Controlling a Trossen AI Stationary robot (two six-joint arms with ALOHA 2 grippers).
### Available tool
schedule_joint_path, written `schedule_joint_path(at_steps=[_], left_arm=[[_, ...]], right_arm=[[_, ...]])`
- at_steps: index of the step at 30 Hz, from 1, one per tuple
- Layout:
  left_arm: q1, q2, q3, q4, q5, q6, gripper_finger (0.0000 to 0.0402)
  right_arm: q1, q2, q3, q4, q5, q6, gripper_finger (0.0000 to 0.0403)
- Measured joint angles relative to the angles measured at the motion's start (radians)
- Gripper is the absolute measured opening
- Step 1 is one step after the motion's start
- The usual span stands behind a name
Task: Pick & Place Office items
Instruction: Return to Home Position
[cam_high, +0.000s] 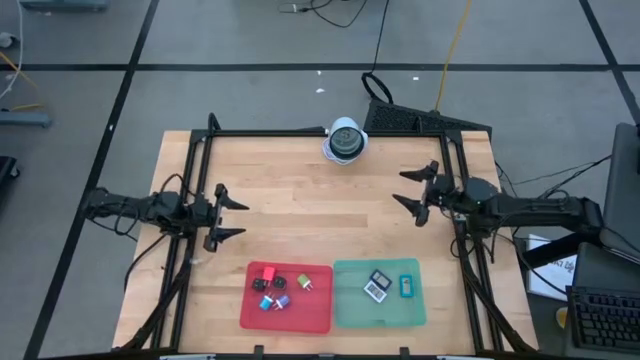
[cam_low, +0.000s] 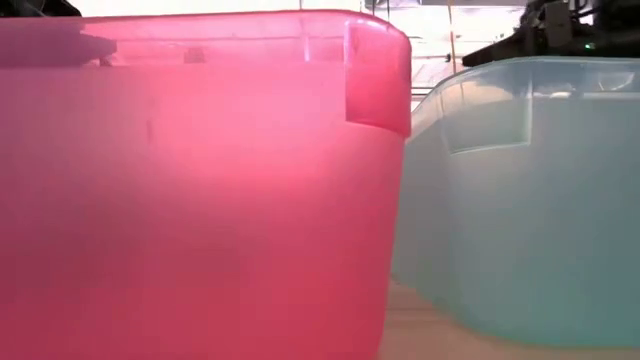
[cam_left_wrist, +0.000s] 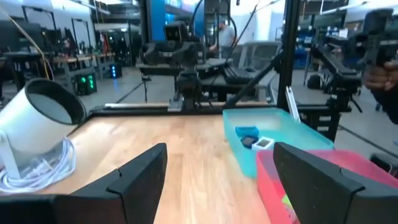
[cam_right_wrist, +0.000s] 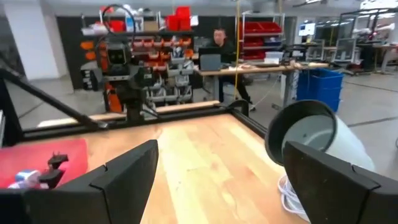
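Left end effector (cam_high: 245, 219) and right end effector (cam_high: 399, 187) gape empty; teal item (cam_high: 407, 287) lies lengthwise front-to-back.

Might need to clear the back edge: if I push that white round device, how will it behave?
Probably tippy: the device is a tilted round drum, so a high push may roll or tip it. Its coiled cable would likely drag or snag. It looks smooth and curved, so probably hard to pinch.
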Motion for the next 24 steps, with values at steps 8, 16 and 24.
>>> schedule_joint_path(at_steps=[8,16,24], left_arm=[[0.000,0.000,-0.001,-0.021,-0.001,-0.019,0.0296],[0.000,0.000,-0.001,-0.021,-0.009,-0.012,0.0296],[0.000,0.000,-0.001,-0.022,-0.009,-0.017,0.0296]], right_arm=[[0.000,-0.122,-0.091,0.008,0.085,0.051,0.0334],[0.015,-0.113,-0.207,0.190,0.073,0.108,0.0334],[0.111,-0.113,-0.227,0.203,-0.004,0.041,0.0334]])
